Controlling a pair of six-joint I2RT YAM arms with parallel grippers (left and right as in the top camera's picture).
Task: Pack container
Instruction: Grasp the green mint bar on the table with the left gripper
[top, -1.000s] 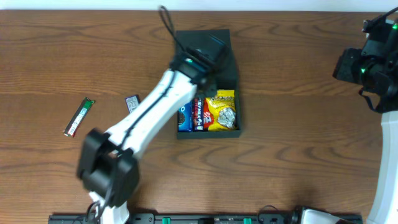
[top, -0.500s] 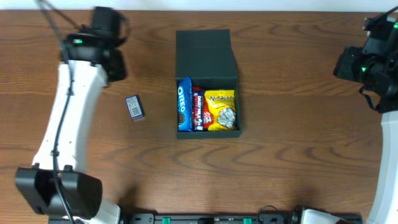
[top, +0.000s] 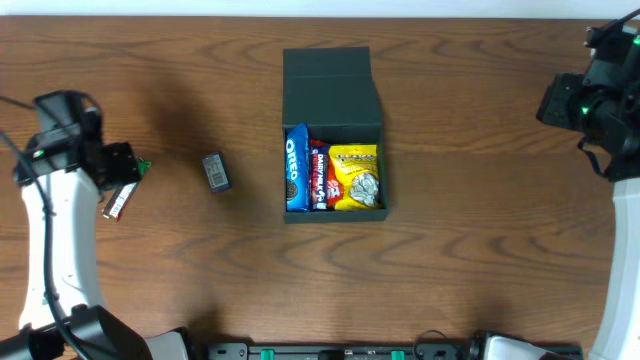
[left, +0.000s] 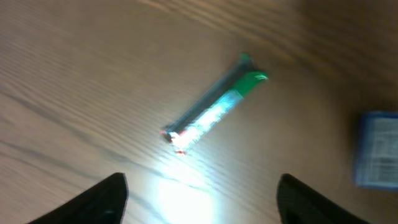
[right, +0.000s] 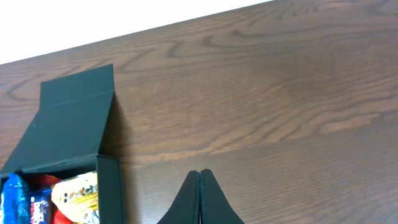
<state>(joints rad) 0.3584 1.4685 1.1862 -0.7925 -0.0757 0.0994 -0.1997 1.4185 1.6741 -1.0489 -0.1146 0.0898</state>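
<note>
Lower the left gripper (left: 200, 190), jaws spread wide and empty, onto the green stick packet (left: 214, 107), then close across its narrow width. Right gripper (right: 199, 186) clenched on nothing, at right edge of overhead frame. Container (top: 333, 85) in centre, lid open, snacks inside. Smooth brown wooden table (top: 480, 250), white strip beyond its far edge.
</note>
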